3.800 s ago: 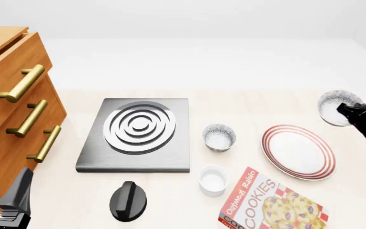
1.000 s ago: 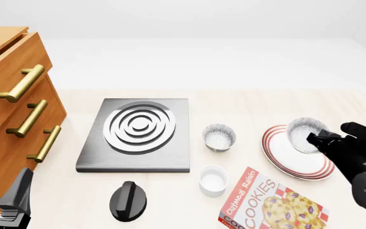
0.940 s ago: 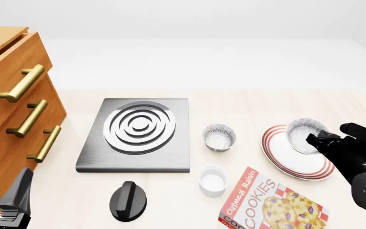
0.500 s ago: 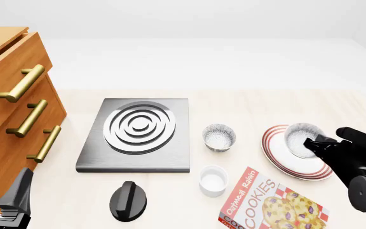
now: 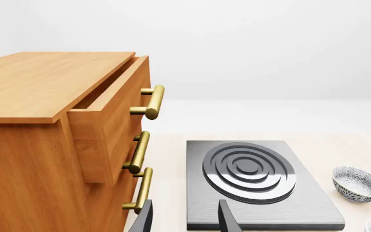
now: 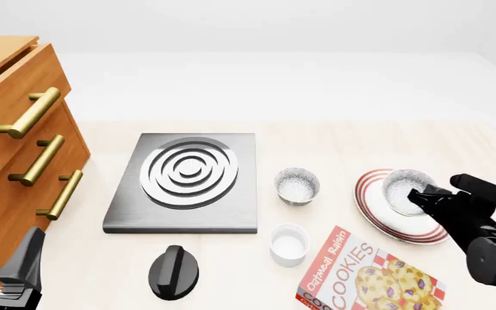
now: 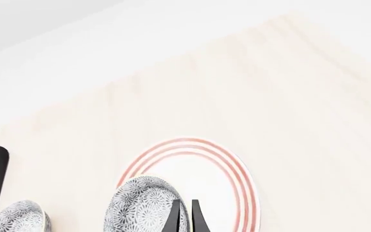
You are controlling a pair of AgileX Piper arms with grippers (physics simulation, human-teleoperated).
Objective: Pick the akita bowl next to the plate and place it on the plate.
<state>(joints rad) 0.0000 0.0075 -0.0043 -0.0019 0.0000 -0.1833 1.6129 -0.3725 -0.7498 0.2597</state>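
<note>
Carried in from the table's far right edge, the akita bowl (image 6: 405, 191) now sits low over the plate (image 6: 369, 205), pinched at its rim by the right gripper (image 6: 422, 195).

From the left: a wooden drawer cabinet (image 6: 15, 142) with brass handles stands at the table's edge, and the left gripper (image 5: 184, 220) waits beside it with its fingers apart and nothing between them, well away from the work. Next comes a steel stove plate (image 6: 188, 181) with a black knob (image 6: 173, 271) near its front, then a second speckled bowl (image 6: 297, 185) between stove and plate, a small white cup (image 6: 289, 244) nearer the camera and a cookie box (image 6: 369, 278) at the front edge.

On the right, the bowl hangs over the inner white field of the plate, a little toward its far side. The right gripper's fingers (image 7: 174, 217) are closed narrowly over the bowl's wall, one inside and one outside. Whether the bowl's base already touches the plate cannot be told from these views.

The relation that matters: the bowl lies directly ahead of the right gripper, on the plate's side, so release likely calls for the fingers to part and the arm to lift straight off without dragging the rim. The right arm is the one placed for it.
</note>
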